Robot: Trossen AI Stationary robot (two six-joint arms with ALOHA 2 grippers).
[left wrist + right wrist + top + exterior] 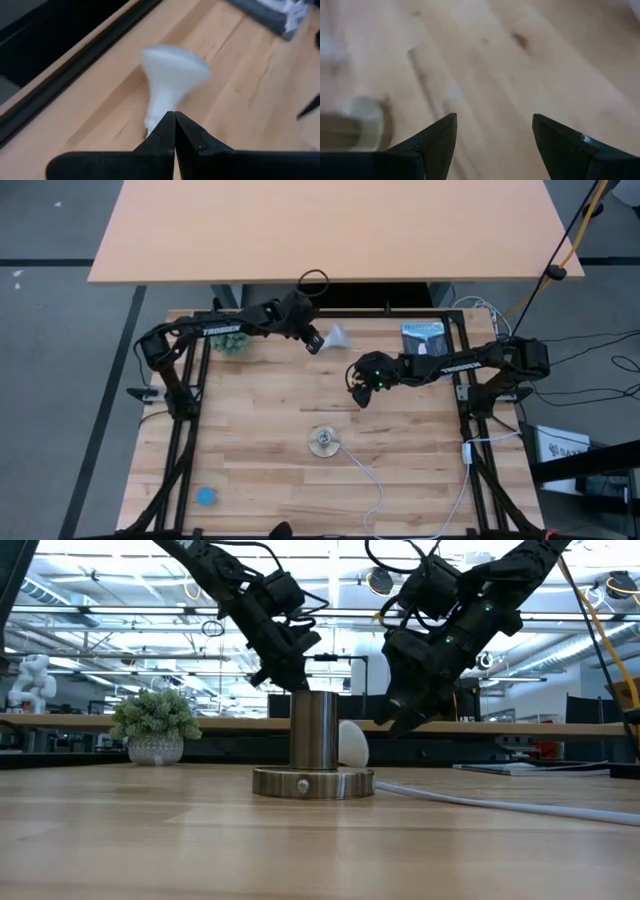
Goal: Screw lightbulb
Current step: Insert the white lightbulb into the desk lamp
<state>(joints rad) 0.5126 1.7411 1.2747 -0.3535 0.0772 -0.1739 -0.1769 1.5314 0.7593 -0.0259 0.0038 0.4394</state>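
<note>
The white lightbulb [337, 335] lies on its side on the table near the far edge. Its narrow base [150, 120] points toward my left gripper, and its dome [175, 65] points away. My left gripper [174, 116] is shut with nothing between its fingers and hangs just short of the base, above the table [292, 685]. The metal socket [323, 442] stands upright at mid-table, with the bulb showing behind it [352, 745] in the low view. My right gripper [362, 392] hangs open over bare wood between bulb and socket [492, 135].
A white cord [365, 480] runs from the socket toward the near right. A small potted plant [236, 343] stands at the far left. A flat dark packet [423, 338] lies at the far right, and a blue disc [206, 497] at the near left.
</note>
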